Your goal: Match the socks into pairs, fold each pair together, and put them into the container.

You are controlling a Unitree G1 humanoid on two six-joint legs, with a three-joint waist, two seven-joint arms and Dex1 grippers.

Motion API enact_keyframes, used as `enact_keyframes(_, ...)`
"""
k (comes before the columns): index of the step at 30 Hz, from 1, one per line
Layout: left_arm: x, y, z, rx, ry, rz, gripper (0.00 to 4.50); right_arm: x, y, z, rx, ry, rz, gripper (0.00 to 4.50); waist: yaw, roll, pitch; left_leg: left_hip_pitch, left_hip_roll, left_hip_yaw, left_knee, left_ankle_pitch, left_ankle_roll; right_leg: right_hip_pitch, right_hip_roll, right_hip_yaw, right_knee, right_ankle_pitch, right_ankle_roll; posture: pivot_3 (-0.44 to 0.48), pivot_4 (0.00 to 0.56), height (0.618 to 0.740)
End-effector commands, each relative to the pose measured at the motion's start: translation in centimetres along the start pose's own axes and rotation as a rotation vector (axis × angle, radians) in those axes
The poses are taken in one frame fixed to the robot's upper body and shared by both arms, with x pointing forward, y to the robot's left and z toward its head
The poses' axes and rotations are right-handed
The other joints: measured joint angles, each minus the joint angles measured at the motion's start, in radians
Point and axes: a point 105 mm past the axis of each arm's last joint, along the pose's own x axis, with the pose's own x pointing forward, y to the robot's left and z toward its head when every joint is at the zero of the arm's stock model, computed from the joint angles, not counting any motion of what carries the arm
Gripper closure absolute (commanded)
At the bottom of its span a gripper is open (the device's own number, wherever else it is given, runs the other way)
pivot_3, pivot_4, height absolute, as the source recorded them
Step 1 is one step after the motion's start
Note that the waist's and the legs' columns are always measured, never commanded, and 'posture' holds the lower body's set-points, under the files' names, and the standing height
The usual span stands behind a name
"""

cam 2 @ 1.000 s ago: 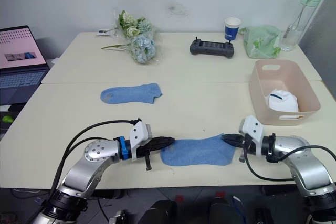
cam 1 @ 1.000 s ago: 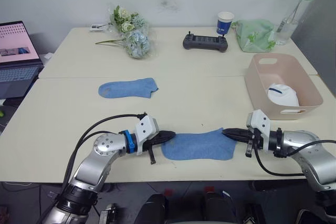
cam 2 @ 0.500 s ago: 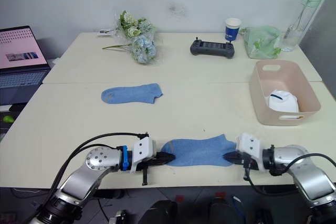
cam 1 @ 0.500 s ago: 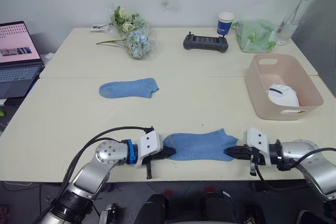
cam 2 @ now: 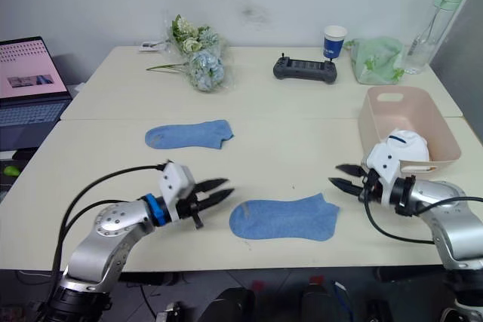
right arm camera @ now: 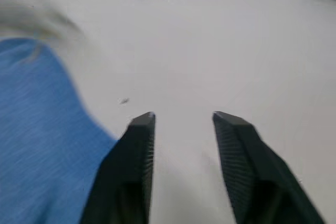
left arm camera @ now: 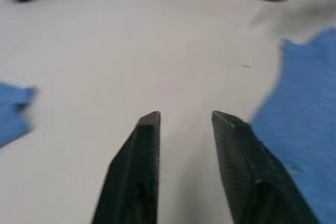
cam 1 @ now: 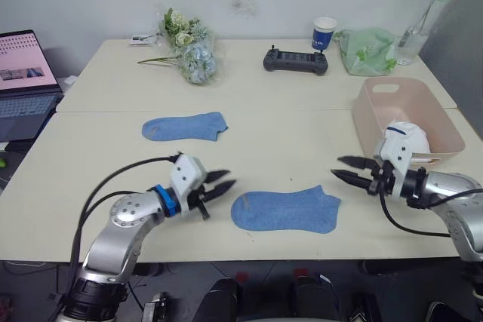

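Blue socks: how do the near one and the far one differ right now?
The near blue sock lies between the open left gripper and right gripper; the far blue sock lies alone mid-table. The near sock's toe points to the robot's left, the far one's too. Both lie flat, same light blue.

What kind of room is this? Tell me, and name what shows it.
Probably an office or lab workspace: an open laptop beside cream tables, a black handheld controller, and a blue-and-white paper cup against a plain wall.

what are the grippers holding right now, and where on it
Nothing. Left gripper and right gripper are both open, off either end of the near blue sock.
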Motion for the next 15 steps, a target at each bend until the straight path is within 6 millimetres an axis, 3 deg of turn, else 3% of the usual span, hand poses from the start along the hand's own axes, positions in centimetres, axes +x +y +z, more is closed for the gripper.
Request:
enact_keyframes(1, -1.2, 1.7, -0.9, -0.017, -0.007, 0.149, 1.66, 1.8, -0.2, -0.4, -0.050, -0.019, -0.057, 1.05, -0.002, 0.000, 0.000, 0.000, 0.000, 0.000, 0.000, 0.000, 0.000, 0.000, 0.000, 0.000, 0.000, 0.000, 0.000, 0.000, 0.150, 0.740)
enact_keyframes(4, -2.1, 2.2, -1.9, -0.044, -0.011, 0.236, 0.70, 3.3, 0.0, -0.5, -0.044, -0.043, -0.095, 0.00, -0.002, 0.000, 0.000, 0.000, 0.000, 0.000, 0.000, 0.000, 0.000, -0.001, 0.000, 0.001, 0.001, 0.000, 0.000, 0.000, 0.150, 0.740)
enact_keyframes(6, -2.5, 2.3, -2.5, -0.061, -0.015, 0.279, 0.06, 3.9, -0.1, -0.8, -0.056, -0.039, -0.133, 0.00, -0.001, 0.000, 0.000, 0.000, 0.000, 0.000, 0.000, 0.000, 0.000, -0.001, 0.000, 0.001, 0.001, 0.000, 0.000, 0.000, 0.150, 0.740)
enact_keyframes(9, -2.9, 2.6, -3.0, -0.066, -0.021, 0.334, 0.02, 4.3, 0.0, 0.0, -0.036, -0.070, -0.174, 0.00, -0.001, 0.000, 0.000, 0.000, 0.000, 0.000, 0.000, 0.000, 0.000, -0.001, 0.000, 0.001, 0.000, 0.000, 0.000, 0.000, 0.150, 0.740)
enact_keyframes(15, -4.0, 4.7, -2.5, -0.053, -0.009, 0.378, 0.02, 6.5, 3.6, 2.9, -0.025, -0.142, -0.104, 0.00, -0.001, 0.000, 0.000, 0.000, 0.000, 0.000, 0.000, 0.000, 0.000, -0.002, 0.000, 0.001, 0.001, 0.000, 0.000, 0.000, 0.150, 0.740)
